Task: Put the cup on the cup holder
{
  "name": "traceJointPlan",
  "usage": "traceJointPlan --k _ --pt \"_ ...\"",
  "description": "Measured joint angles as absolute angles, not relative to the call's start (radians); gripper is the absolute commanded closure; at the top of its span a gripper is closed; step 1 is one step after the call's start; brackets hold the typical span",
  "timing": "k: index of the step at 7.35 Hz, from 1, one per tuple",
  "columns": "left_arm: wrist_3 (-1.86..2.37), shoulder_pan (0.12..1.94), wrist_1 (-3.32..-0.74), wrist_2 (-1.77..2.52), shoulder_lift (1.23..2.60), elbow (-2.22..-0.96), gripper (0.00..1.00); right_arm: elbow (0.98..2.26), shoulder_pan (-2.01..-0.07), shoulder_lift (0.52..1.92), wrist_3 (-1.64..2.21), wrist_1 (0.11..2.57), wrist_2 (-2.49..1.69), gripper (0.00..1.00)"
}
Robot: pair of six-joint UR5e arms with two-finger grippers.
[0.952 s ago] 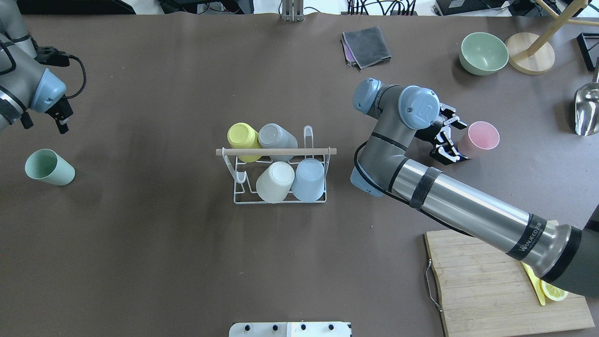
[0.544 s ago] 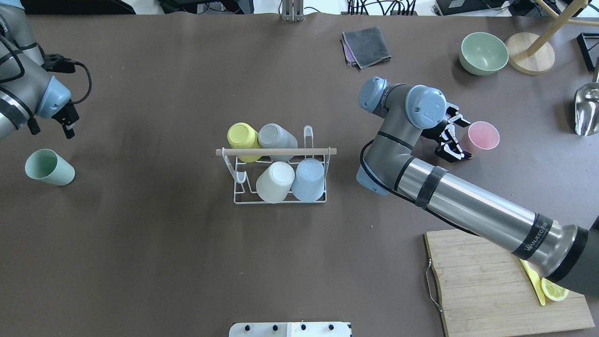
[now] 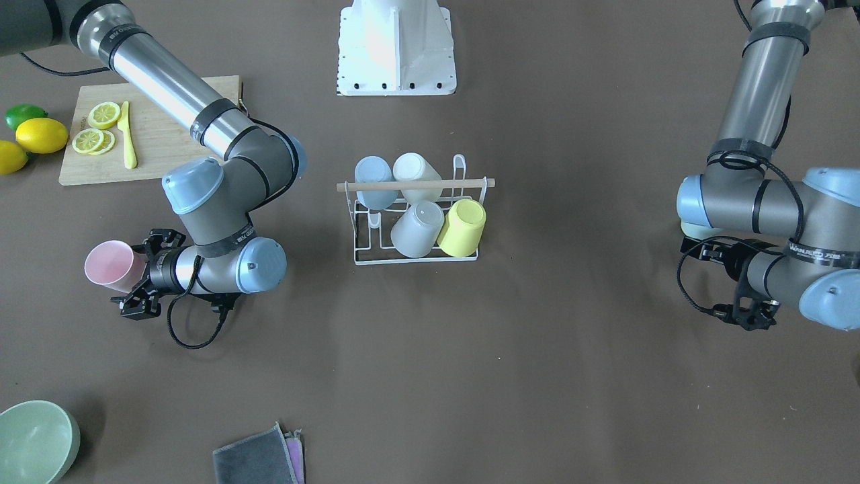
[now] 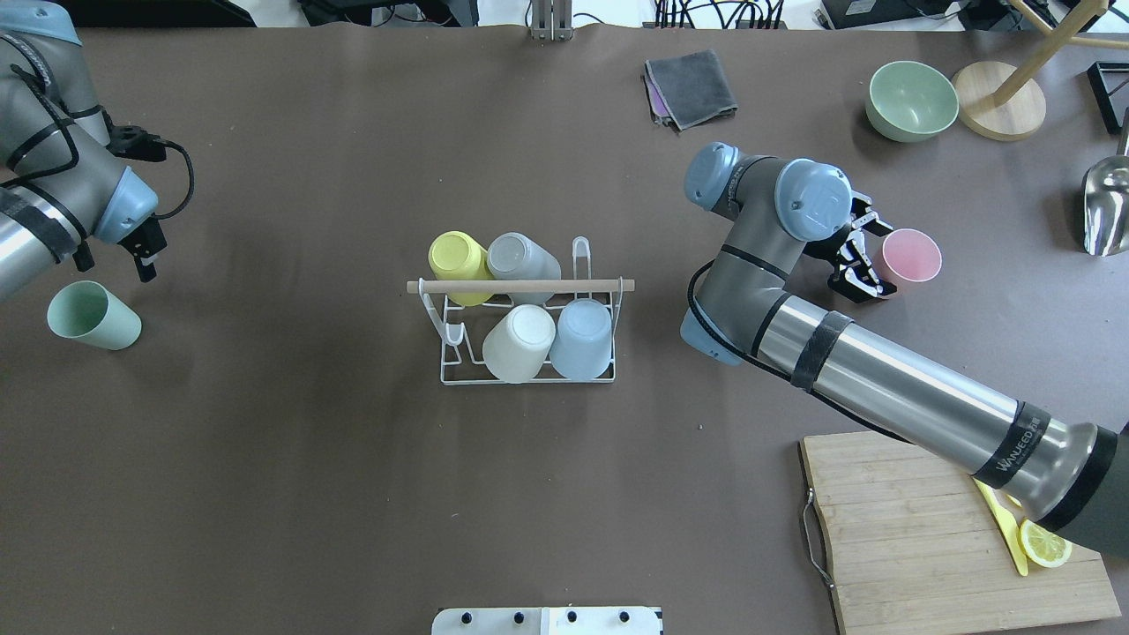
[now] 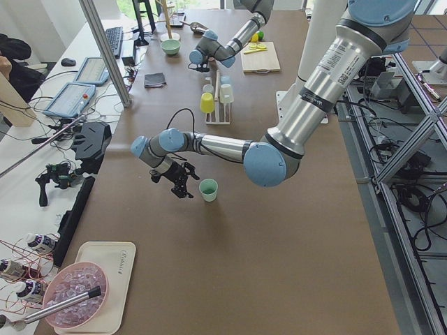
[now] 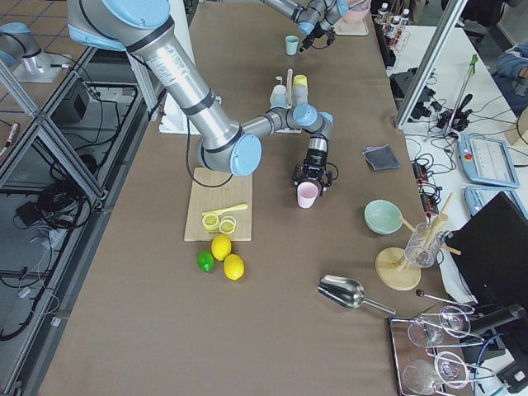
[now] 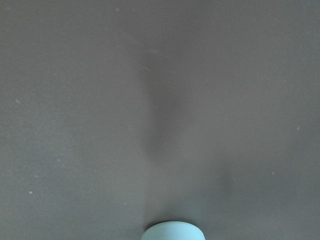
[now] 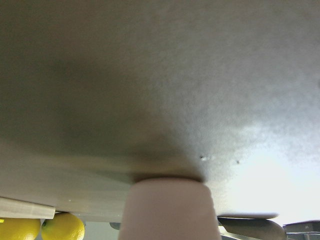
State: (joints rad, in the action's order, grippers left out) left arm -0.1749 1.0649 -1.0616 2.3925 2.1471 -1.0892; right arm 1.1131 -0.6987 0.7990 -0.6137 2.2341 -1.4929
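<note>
Your right gripper [image 4: 863, 256] has slid forward, jaws wide either side of the pink cup [image 4: 913, 256] (not clamped yet, I judge), which stands well apart from the cup holder [image 4: 520, 286], so grasping comes next.

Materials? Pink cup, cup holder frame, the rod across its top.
Pink cup: likely matte plastic; opaque, even colour, no glare. Cup holder: thin white wire, probably coated metal. Rod: looks like bare pale wood, tan and unpainted; grain too small to see.
</note>
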Motion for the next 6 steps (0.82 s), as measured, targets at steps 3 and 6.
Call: traceJointPlan --k 3,6 --pt "-0.270 1.047 -0.980 2.357 2.149 -1.081 0.02 1.121 -0.699 0.814 -0.608 2.232 -1.494 0.02" --pt "-0.300 1.037 -0.967 2.329 2.151 -1.059 0.03 1.142 -0.702 0.842 -0.608 2.216 -1.494 0.02"
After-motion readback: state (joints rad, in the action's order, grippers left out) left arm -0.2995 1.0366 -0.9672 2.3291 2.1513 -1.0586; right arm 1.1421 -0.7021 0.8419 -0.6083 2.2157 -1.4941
